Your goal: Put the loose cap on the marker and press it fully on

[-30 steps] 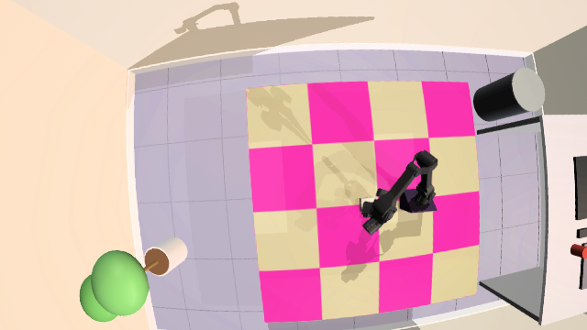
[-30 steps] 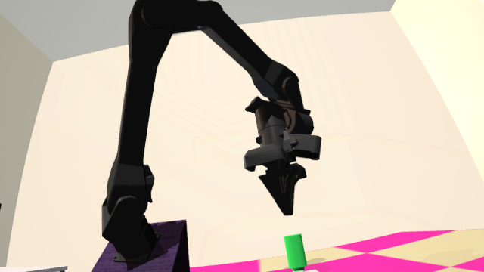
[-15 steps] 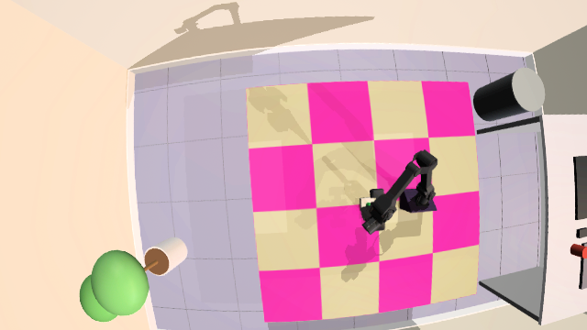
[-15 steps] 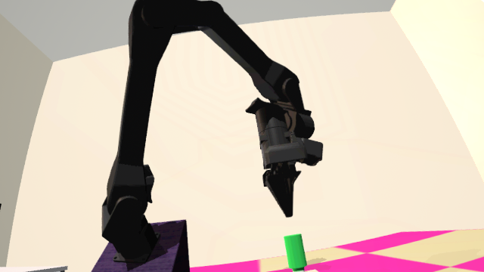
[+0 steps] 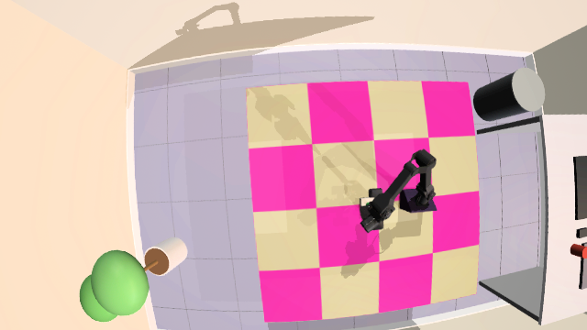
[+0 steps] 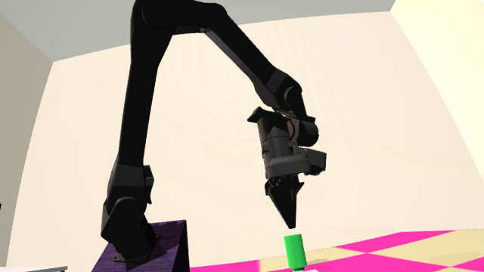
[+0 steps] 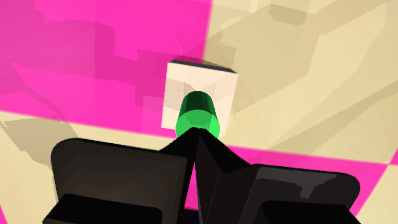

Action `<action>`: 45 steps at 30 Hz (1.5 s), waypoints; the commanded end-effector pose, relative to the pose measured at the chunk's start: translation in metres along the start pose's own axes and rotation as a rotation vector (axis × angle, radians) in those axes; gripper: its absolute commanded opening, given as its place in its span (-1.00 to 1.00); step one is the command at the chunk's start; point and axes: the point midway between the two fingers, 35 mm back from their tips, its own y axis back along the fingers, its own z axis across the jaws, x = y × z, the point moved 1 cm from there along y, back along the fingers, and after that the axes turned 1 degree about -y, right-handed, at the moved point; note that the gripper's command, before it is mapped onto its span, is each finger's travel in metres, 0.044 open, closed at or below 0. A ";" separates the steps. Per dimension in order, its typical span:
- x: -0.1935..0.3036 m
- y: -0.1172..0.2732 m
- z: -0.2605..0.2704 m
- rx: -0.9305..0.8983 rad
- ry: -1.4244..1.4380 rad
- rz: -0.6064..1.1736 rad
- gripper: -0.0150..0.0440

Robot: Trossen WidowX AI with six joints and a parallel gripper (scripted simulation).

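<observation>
Gripper (image 6: 290, 226) pinched fully shut, empty, fingers meeting in one dark matte wedge. Its tip hangs just above the cap (image 6: 294, 251), slightly apart in the exterior view and nearly in line with it.

Cap: smooth green cylinder, upright, long axis vertical and running almost straight on from the gripper's own. It already sits over the marker, which is hidden.

Below it the block (image 7: 200, 97), a pale plain cube, stands on the pink-and-tan chequered bench (image 7: 75, 60). Likely next: a straight downward push.

Matte black arm (image 6: 144, 94) w/ boxy dark-grey wrist — tapered black pincer (image 6: 290, 225), dark purple base block (image 6: 166, 245).
</observation>
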 end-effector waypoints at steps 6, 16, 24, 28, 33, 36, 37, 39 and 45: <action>0.002 -0.014 0.000 0.008 0.009 0.000 -0.49; -0.001 -0.016 0.000 0.000 0.002 -0.005 -0.49; -0.003 0.051 0.003 -0.005 0.004 -0.005 -0.49; 0.000 0.074 0.002 -0.004 0.004 -0.004 -0.49; 0.000 0.074 0.002 -0.004 0.004 -0.004 -0.22; 0.000 0.074 0.002 -0.004 0.004 -0.004 0.04; 0.000 0.074 0.002 -0.004 0.004 -0.004 0.13; 0.000 0.074 0.002 -0.004 0.004 -0.004 0.31; 0.000 0.074 0.002 -0.004 0.004 -0.004 0.84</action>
